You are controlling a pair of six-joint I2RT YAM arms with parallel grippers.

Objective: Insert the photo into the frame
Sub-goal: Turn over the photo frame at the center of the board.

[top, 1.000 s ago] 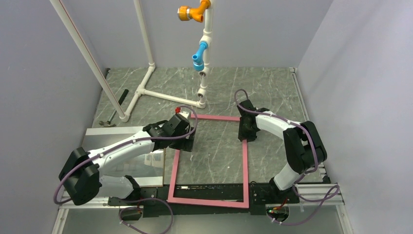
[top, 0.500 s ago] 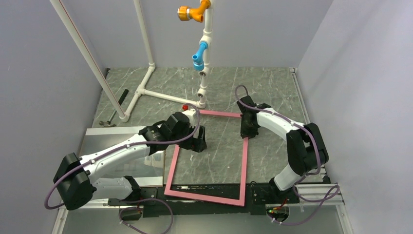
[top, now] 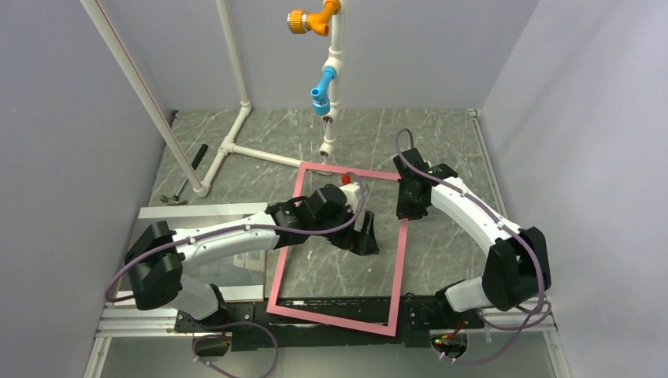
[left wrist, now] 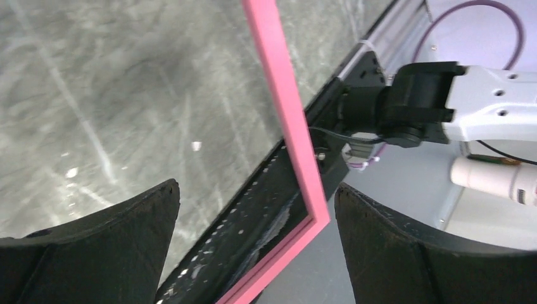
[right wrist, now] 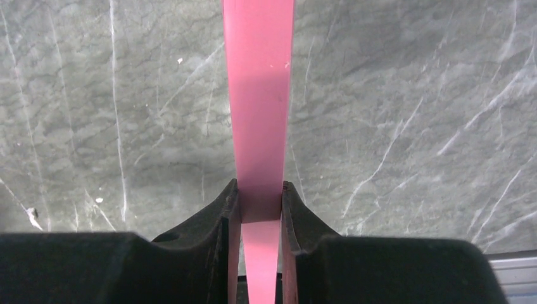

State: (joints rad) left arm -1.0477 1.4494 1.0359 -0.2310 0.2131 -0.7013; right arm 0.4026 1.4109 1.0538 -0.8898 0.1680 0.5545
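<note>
Frame (top: 399,276) held skewed over counter (top: 441,142), far rail just short of pipe stand (top: 268,154). Right gripper (right wrist: 258,190) pinched tight on side rail. Left gripper (left wrist: 256,187) wide apart, holding nothing, over bare counter. You want slow swing, no twisting, left catching same rail.

Pink frame (top: 400,260) over grey, white-veined table (top: 441,134).

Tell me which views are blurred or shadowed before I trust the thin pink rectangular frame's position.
Left wrist: grey marble tabletop smeared by motion blur, thin pink rectangular frame edge fairly readable. Right wrist: sharp; a shadow darkens the frame near the right gripper clamping it. Top external: sharp, evenly lit.
</note>
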